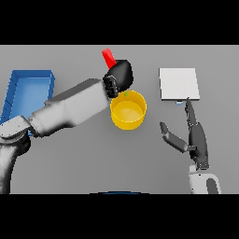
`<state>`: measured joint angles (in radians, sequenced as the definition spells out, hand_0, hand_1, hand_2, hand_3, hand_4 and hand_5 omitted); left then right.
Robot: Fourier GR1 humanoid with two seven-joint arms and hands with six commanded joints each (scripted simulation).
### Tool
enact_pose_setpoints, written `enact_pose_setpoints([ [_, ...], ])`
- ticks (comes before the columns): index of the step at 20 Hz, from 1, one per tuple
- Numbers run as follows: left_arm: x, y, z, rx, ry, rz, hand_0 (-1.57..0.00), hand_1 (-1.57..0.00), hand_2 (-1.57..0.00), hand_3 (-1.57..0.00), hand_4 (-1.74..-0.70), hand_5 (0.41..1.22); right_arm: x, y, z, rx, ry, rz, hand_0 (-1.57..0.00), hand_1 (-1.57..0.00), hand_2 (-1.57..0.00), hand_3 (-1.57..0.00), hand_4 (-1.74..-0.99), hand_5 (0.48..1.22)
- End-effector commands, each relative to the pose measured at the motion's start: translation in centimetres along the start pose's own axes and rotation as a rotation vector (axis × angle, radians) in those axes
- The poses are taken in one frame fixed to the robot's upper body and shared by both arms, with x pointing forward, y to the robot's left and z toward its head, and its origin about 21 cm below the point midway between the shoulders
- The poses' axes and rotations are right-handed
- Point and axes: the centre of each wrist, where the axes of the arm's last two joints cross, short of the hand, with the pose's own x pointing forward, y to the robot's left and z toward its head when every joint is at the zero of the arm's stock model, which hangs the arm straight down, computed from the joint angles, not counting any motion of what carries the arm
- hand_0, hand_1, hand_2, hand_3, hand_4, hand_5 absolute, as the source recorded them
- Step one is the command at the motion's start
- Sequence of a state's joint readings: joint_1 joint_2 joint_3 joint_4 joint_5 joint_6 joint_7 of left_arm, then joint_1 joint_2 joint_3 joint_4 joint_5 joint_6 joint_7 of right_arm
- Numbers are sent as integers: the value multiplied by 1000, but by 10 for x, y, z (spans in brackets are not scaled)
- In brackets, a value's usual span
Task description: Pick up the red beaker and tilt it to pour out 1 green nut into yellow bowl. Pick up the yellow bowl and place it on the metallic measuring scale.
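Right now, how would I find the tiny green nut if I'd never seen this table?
Start at the grey table and find the yellow bowl near its middle. Look at the bowl's far rim, just below the left hand shut on the red beaker. The green nut is the lone small green speck there.

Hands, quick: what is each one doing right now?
Left hand: shut on the red beaker, tilted beside the yellow bowl.
Right hand: open, holding nothing, near the measuring scale.
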<state>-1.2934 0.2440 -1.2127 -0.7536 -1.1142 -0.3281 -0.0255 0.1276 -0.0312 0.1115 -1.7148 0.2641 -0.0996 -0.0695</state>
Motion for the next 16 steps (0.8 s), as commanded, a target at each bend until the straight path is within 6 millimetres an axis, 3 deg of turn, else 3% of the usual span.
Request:
enact_pose_setpoints([
  [1, 5, -3, -1, -11, -6, -31, -1571, -1571, -1571, -1569, -1734, 1221, -2, 0, 1, 2, 1, -2, 1, 1, 1, 1, -1214, 589],
  [6, 3, 5, -1, 14, -21, -162, -1571, -1571, -1571, -1570, -1734, 1221, -6, 3, 3, 4, 1, 23, 1, 1, 1, 1, -1210, 594],
  [8, -12, 18, 2, 6, -10, -170, -1571, -1571, -1571, -1571, -1731, 1221, -3, 5, 0, -3, -5, 30, 1, 1, 1, 1, -1206, 592],
  [10, -43, 27, 9, 30, 29, -153, -1571, -1571, -1571, -1571, -1729, 1221, -4, 3, 2, 1, -13, 22, 1, 1, 1, 1, -1209, 592],
  [11, -58, 27, 14, 39, 59, -149, -1571, -1571, -1571, -1494, -1727, 1221, -4, 2, 0, -3, -14, 24, 1, 1, 1, 1, -1203, 592],
  [12, -75, 29, 20, 41, 99, -135, -1571, -1571, -1399, -1509, -1676, 1221, -5, 5, 1, 3, -17, 17, 1, 1, 1, 1, -1201, 592],
  [14, -109, 38, 31, 76, 166, -89, -1571, -1571, -1461, -1041, -1699, 1221, -6, 5, -2, 6, -10, 4, 1, 1, 1, 1, -1186, 596],
  [16, -139, 40, 43, 96, 243, -30, -1571, -1571, -1501, -1232, -1705, 1221, -4, 2, -4, 5, -22, -11, 1, 1, 1, 1, -1181, 593],
])
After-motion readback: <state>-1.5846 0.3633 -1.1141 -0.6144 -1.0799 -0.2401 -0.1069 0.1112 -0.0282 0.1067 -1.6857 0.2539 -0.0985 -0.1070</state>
